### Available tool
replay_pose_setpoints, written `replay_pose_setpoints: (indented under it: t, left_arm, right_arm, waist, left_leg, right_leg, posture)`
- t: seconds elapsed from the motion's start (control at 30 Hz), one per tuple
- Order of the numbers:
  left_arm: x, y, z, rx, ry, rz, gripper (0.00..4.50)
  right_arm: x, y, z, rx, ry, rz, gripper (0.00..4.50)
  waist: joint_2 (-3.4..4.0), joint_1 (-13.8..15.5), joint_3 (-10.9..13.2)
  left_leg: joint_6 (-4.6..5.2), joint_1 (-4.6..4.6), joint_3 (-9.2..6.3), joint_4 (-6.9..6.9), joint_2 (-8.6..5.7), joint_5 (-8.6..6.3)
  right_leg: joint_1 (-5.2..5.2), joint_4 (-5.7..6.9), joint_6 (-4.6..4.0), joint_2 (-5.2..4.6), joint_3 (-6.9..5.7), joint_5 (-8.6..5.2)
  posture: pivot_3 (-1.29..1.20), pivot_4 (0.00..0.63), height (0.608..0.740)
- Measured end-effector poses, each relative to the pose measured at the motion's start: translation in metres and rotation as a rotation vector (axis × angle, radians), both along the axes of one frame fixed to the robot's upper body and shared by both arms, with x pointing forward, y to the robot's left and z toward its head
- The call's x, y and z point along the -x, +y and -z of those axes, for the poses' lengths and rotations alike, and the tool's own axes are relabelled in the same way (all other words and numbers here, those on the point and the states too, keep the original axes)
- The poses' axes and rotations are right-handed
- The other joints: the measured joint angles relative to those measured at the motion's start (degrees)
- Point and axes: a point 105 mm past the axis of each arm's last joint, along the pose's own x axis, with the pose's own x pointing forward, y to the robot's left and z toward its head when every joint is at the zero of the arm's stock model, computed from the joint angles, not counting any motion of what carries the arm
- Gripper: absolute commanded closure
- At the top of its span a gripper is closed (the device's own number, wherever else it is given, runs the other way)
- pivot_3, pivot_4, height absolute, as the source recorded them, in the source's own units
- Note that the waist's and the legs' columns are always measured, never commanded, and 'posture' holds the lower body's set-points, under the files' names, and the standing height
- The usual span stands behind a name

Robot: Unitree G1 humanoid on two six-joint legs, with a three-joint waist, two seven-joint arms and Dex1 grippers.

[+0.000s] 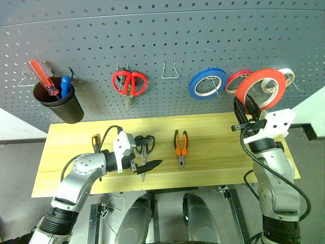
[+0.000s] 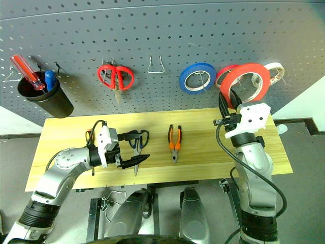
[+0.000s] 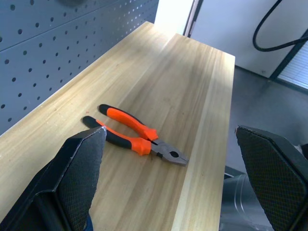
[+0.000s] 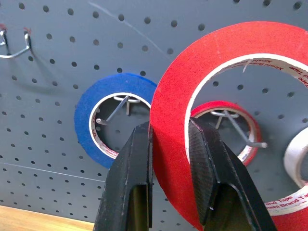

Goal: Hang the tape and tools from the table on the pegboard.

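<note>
The right gripper (image 4: 168,144) is clamped on the rim of the red tape (image 1: 261,87), one finger outside the ring and one inside, holding the roll upright in the air just in front of the pegboard (image 1: 152,40), above the desk's right end. Behind it, on the board's wire hooks, hang a second red roll (image 4: 226,108), a blue roll (image 1: 207,83) beside it, and a white roll (image 1: 287,76) on the far side.

The left gripper (image 1: 144,155) hangs over the front-left part of the desk (image 1: 213,127) with its fingers spread wide and nothing between them. The dark-handled scissors (image 1: 144,147) lie on the desk right under it, and a small orange-handled screwdriver (image 1: 95,142) lies just behind that arm. The orange-and-black pliers (image 1: 180,147) lie flat near the desk's middle, jaws toward the front edge.

A black cup (image 1: 63,104) fixed at the pegboard's left holds a red screwdriver (image 1: 42,76) and a blue-handled one (image 1: 65,85), both standing handle up. Red-handled scissors (image 1: 130,84) hang on a hook, with an empty wire hook (image 1: 169,71) beside them.
</note>
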Motion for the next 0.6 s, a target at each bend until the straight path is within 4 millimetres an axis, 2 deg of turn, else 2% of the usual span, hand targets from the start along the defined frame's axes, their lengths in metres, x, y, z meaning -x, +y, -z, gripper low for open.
replay_pose_setpoints:
  t: [0.2, 0.5, 0.6]
  left_arm:
    - [0.002, -0.001, -0.003, -0.002, -0.005, 0.001, 0.00]
    - [0.001, 0.001, -0.007, 0.009, -0.014, -0.011, 0.00]
    - [0.001, 0.002, -0.008, 0.008, -0.017, -0.015, 0.00]
  right_arm:
    - [-0.011, -0.002, 0.006, 0.003, 0.007, -0.008, 3.82]
    - [-0.039, -0.002, 0.030, -0.004, 0.058, -0.035, 3.82]
    - [-0.048, 0.000, 0.031, 0.000, 0.047, -0.043, 3.82]
  waist:
    - [0.00, 0.0, 0.0]
    - [0.00, 0.0, 0.0]
    - [0.00, -0.1, 0.0]
  left_leg:
    - [0.00, 0.00, 0.00, 0.02, 0.00, 0.00]
    - [0.00, 0.00, 0.01, 0.02, 0.00, 0.00]
    - [-0.01, 0.00, 0.02, 0.04, 0.00, 0.01]
  right_leg:
    - [0.00, 0.01, 0.00, 0.00, 0.00, 0.00]
    - [-0.01, 0.03, -0.01, 0.01, 0.00, 0.01]
    - [0.00, 0.04, -0.02, 0.01, 0.00, 0.01]
  posture:
    - [0.07, 0.298, 0.710]
    - [0.08, 0.296, 0.710]
    - [0.09, 0.298, 0.710]
